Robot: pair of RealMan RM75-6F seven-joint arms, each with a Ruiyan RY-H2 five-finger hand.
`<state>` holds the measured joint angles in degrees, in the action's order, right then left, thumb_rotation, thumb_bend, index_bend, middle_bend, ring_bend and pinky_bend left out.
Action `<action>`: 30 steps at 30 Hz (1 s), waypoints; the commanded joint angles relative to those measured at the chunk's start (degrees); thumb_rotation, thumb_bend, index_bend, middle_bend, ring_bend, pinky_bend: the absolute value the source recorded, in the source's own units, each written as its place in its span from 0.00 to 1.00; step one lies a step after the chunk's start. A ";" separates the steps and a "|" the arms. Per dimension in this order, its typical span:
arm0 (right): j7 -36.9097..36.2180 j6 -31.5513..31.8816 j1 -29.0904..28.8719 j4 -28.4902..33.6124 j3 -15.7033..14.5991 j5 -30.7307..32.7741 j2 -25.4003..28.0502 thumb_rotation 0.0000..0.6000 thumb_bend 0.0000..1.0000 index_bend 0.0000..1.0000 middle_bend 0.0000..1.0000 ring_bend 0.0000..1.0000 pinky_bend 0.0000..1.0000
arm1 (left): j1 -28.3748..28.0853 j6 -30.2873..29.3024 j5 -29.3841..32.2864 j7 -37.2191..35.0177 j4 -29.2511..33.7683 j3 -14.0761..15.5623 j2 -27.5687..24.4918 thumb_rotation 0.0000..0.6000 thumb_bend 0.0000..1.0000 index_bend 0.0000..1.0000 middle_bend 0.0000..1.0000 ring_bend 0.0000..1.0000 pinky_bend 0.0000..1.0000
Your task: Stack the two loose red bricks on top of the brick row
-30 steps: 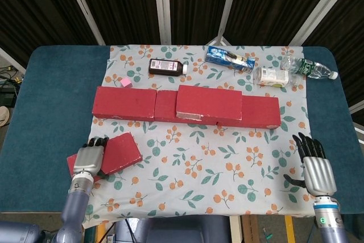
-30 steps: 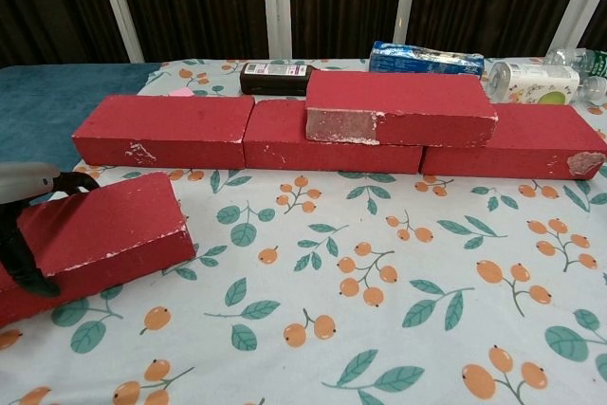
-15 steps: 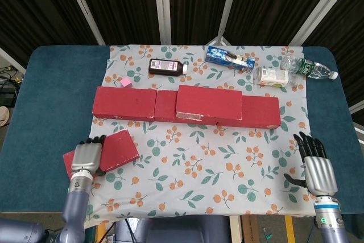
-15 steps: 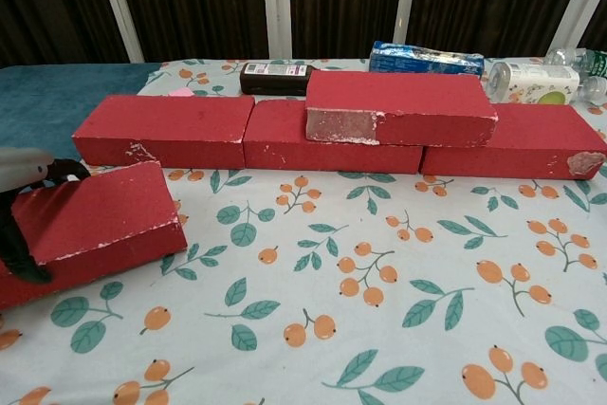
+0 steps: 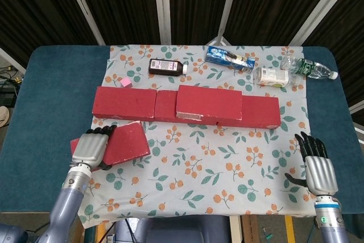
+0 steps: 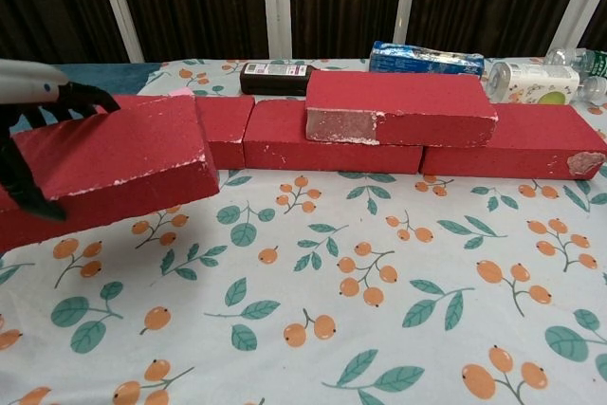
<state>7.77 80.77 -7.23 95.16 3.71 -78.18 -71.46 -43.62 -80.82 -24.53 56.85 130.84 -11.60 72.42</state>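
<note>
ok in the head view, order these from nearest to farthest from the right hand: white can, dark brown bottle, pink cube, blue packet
From the right hand, at the near right:
1. white can, far right, almost straight beyond the hand
2. blue packet, far edge, right of centre
3. dark brown bottle, far edge, left of centre
4. pink cube, far left, just behind the brick row

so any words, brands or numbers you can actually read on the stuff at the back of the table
None can be read.
Dark brown bottle: white label with print, too small to read.
Blue packet: markings, blurred.
White can: green and yellow patches, no legible text.
Clear plastic bottle: dark green label, unreadable.
Red bricks and pink cube: no writing visible.
</note>
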 commanded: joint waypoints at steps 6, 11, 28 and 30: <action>1.92 -1.66 -0.46 -1.99 2.11 5.02 -1.12 1.00 0.15 0.00 0.00 0.00 0.00 | -15.05 29.14 21.44 2.78 -12.54 -9.48 -15.43 1.00 0.10 0.33 0.39 0.17 0.20; 3.57 -1.92 -0.63 -2.70 2.85 6.96 -1.90 1.00 0.15 0.00 0.00 0.00 0.00 | -20.53 35.46 24.47 4.96 -21.82 -7.47 -13.82 1.00 0.10 0.34 0.39 0.17 0.19; 6.15 -1.60 -0.41 -3.42 3.66 9.35 -2.77 1.00 0.15 0.00 0.00 0.00 0.00 | -31.18 39.07 27.06 5.24 -38.67 0.05 -6.05 1.00 0.10 0.34 0.39 0.16 0.18; 6.13 -1.56 -0.38 -3.43 3.67 9.31 -2.78 1.00 0.15 0.00 0.00 0.00 0.00 | -31.40 39.39 26.40 4.68 -39.84 0.74 -5.43 1.00 0.10 0.35 0.39 0.16 0.18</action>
<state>13.90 79.21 -7.61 91.74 7.39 -68.88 -74.25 -74.71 -41.78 2.37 62.05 91.75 -11.43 66.43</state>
